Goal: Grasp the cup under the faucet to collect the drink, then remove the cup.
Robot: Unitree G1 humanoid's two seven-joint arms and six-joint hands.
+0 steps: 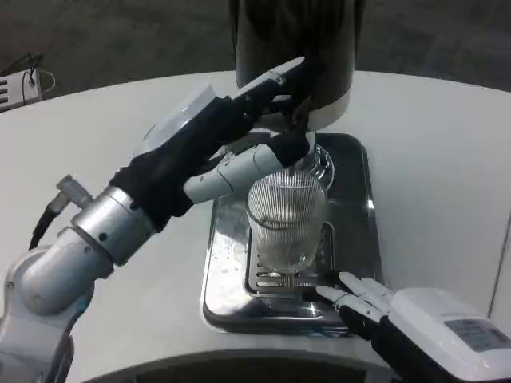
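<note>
From the head view, a clear ribbed cup [286, 223] stands upright on the slotted grate of a shiny metal drip tray [351, 231], directly below the faucet [307, 132] of a dark drink dispenser [299, 40] with a pale band around its base. The dispenser's top is cut off by the upper edge of the picture, so its full shape cannot be made out, and the faucet itself is largely masked by fingers. The left hand [215, 144] reaches in from the lower left, its fingers stretched out long toward the faucet: the upper ones lie against the spout area, the lower ones run along just above the cup's rim. Whether any of them press a lever or actually touch the cup is hard to tell; nothing is plainly enclosed in that hand. The right hand [399, 315] sits low at the bottom right, partly cut off by the picture's edge, its fingers [359, 294] spread and pointing at the tray's front corner near the foot of the cup, gripping nothing. The cup's contents cannot be judged through the ribbed wall. Everything rests on a white round table [447, 159]; beyond it lies dim grey floor, with a pale object and cables [20, 84] at the far left edge.
</note>
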